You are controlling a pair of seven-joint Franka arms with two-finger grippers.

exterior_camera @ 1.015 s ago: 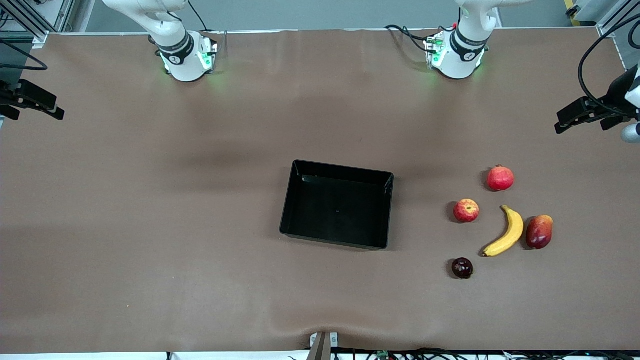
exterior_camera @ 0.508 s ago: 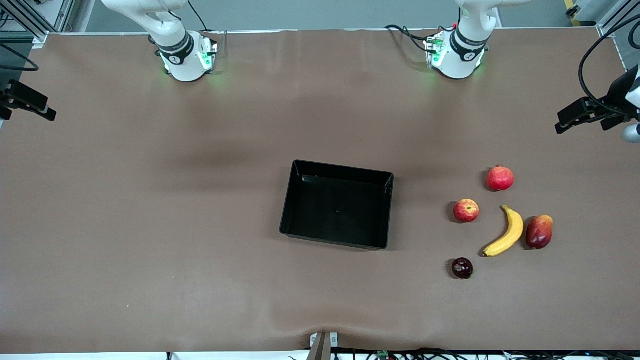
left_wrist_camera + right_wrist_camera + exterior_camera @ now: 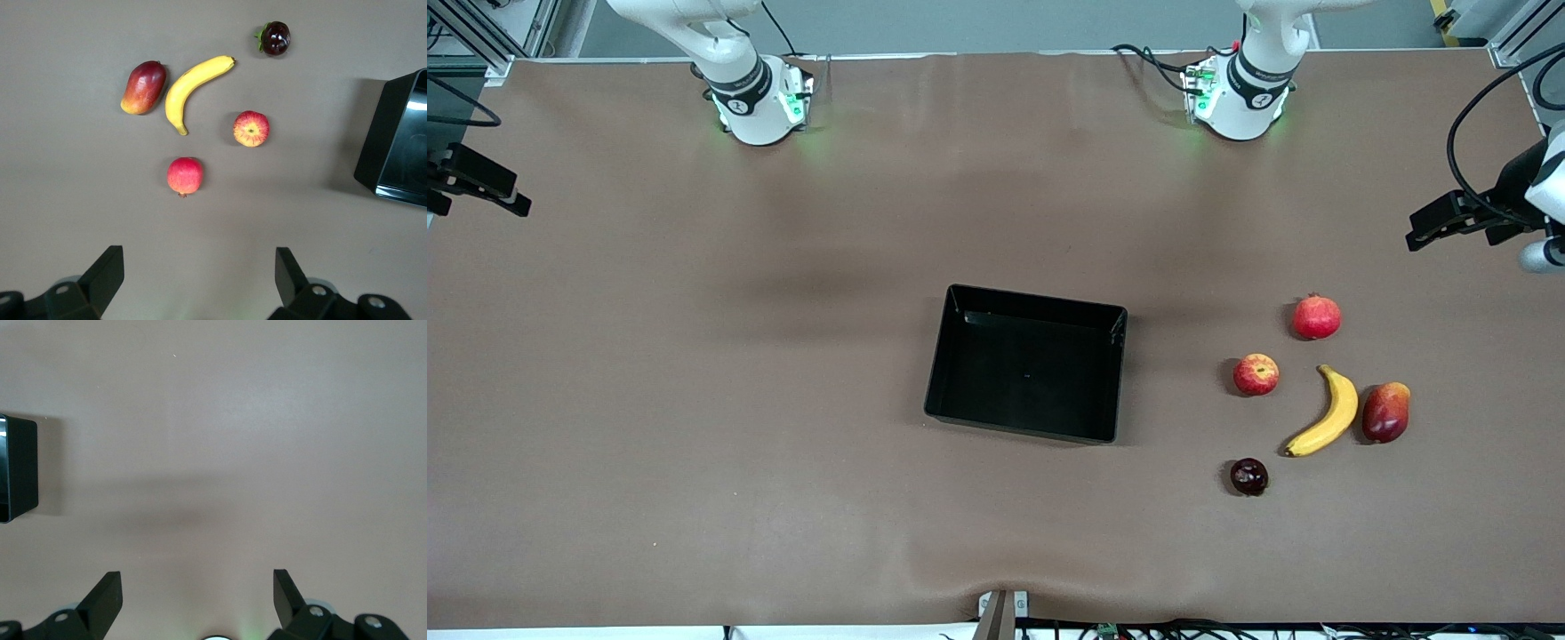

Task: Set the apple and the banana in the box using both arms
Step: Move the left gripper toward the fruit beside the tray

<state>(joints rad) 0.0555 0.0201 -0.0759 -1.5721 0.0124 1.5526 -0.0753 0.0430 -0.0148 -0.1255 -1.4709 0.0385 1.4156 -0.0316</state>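
The apple and the banana lie on the brown table toward the left arm's end. The black box stands empty near the table's middle. In the left wrist view the apple, the banana and a corner of the box show. My left gripper is open and empty, up over bare table at the left arm's end. My right gripper is open and empty, over bare table at the right arm's end. One box wall shows in the right wrist view.
A red pomegranate lies farther from the front camera than the apple. A red-yellow mango lies beside the banana. A dark maroon fruit lies nearer to the front camera than the apple. Cables hang at the table's ends.
My left gripper has shifted a little over the table toward the fruit. My right gripper has drawn slightly toward its end of the table. The fruit and box have not moved.
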